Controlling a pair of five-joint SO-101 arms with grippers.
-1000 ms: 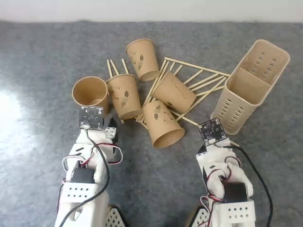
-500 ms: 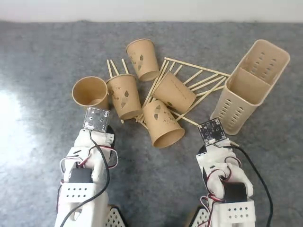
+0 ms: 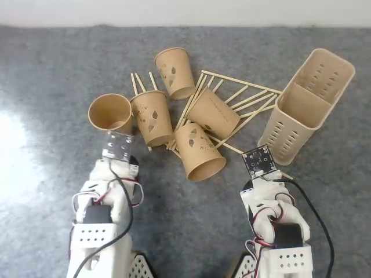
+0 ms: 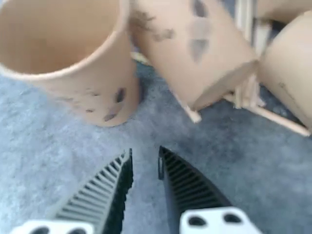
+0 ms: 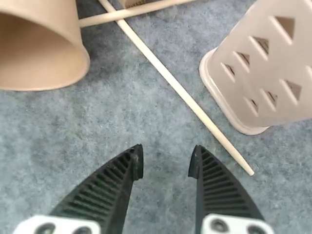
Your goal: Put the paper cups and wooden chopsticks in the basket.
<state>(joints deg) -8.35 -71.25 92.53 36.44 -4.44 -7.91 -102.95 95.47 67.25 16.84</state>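
Several brown paper cups lie in a heap mid-table: one upright (image 3: pixel 110 113), others on their sides (image 3: pixel 152 117) (image 3: pixel 175 72) (image 3: pixel 213 113) (image 3: pixel 199 152). Wooden chopsticks (image 3: pixel 246 98) are fanned under and between them. The beige slotted basket (image 3: pixel 307 104) stands at the right. My left gripper (image 4: pixel 145 157) hovers just short of the upright cup (image 4: pixel 63 53), open by a narrow gap with nothing in it. My right gripper (image 5: pixel 165 163) is open over bare carpet, between a lying cup (image 5: pixel 34 48) and the basket (image 5: pixel 263 73), with a chopstick (image 5: pixel 180 92) just ahead.
Grey carpet covers the table, with free room along the front and the left side. A white wall edge runs along the back. The basket has two compartments, both open at the top.
The left arm's wrist has turned slightly and its gripper has moved a little toward the front. The right arm, cups and chopsticks have not moved.
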